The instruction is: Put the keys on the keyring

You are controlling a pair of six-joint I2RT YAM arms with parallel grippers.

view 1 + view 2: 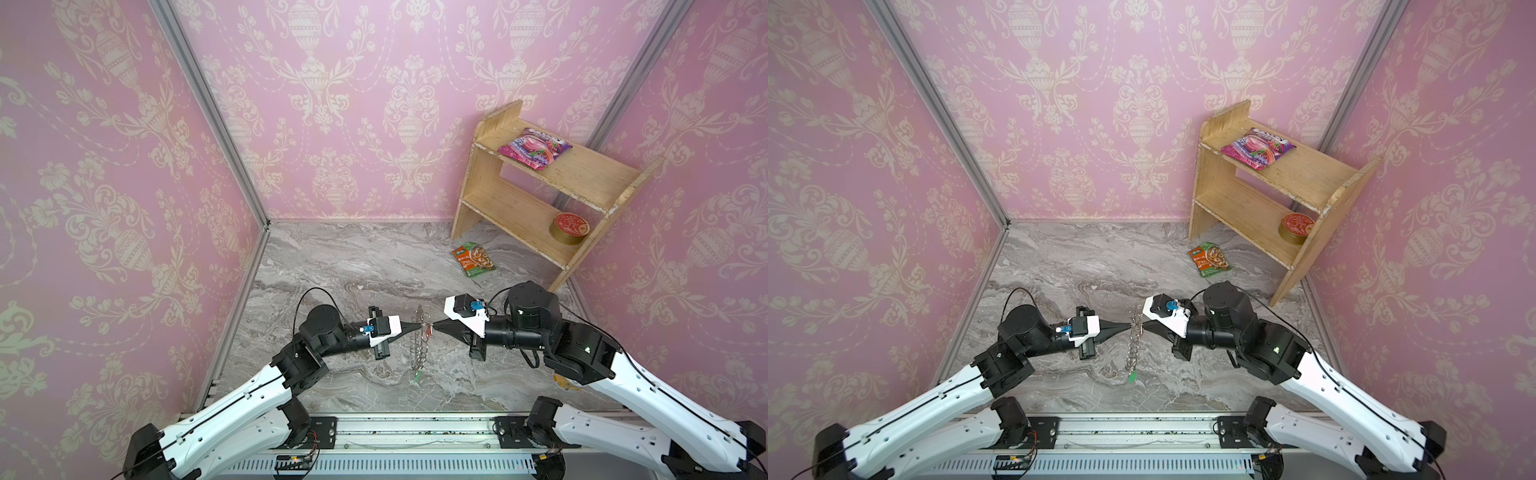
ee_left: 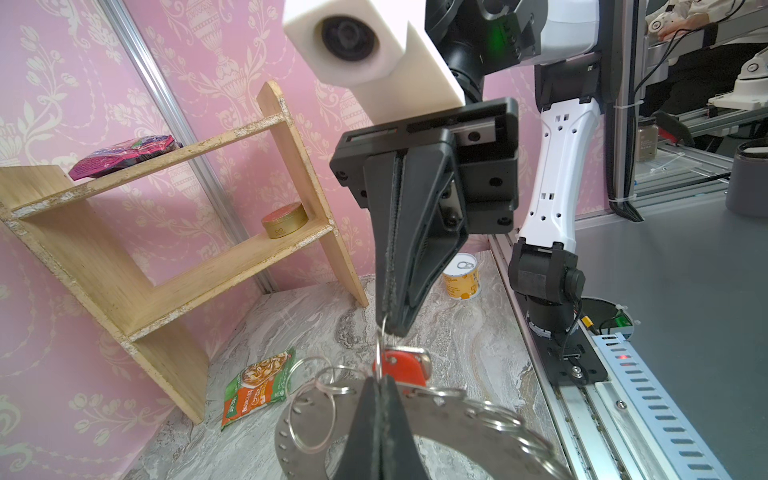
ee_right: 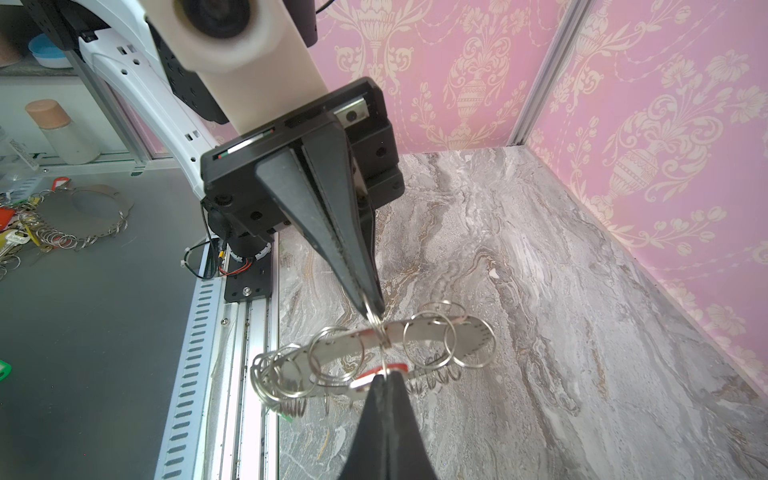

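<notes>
Our left gripper (image 1: 416,327), clenched on a rim loop, holds the keyring (image 1: 418,355) edge-on above the desk (image 1: 353,266), while our right gripper (image 1: 434,326), tip to tip with it, grasps the red key (image 2: 401,365) there.

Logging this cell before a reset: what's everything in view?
flat grey metal keyring: one, grey, held on edge above the grey marble table
silvery key with red plastic tag: one, red, hanging beside the keyring
silvery key with green plastic tag: one, green, dangling from keyring's near end
plywood two-tier shelf: one, tan, far right corner
purple foil packet: one, purple, top tier
round red-lidded gold tin: one, red-gold, lower tier
orange-green food packet: one, orange-green, table beside shelf
yellow ring-pull can: one, yellow, table, near right side
left tool: one, black, shut on a keyring loop
right tool: one, black, shut on red-tagged key
</notes>
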